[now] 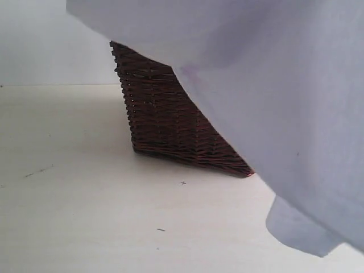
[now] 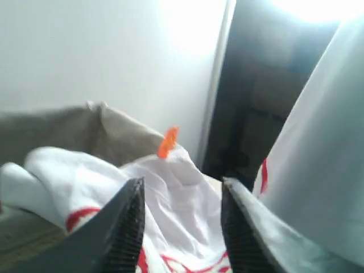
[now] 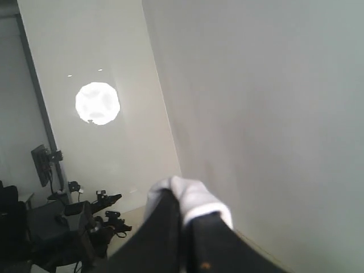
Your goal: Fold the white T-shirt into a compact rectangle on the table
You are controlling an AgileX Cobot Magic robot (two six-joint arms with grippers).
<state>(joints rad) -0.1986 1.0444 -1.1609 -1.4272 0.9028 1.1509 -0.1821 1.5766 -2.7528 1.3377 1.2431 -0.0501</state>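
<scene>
The right gripper (image 3: 183,209) is clenched on a fold of the white T-shirt (image 1: 273,96), which hangs over the table (image 1: 74,187), partly covering the wicker basket (image 1: 165,119). The left gripper (image 2: 182,196) is released, jaws apart, facing the orange tag (image 2: 168,142).

Pale table (image 1: 85,216), one basket (image 1: 165,122) on it.
The dark wicker basket stands flat on the top, toward the back; the wood-look surface in front of it lies bare; a few small dark scuffs (image 1: 40,170) dot it.
</scene>
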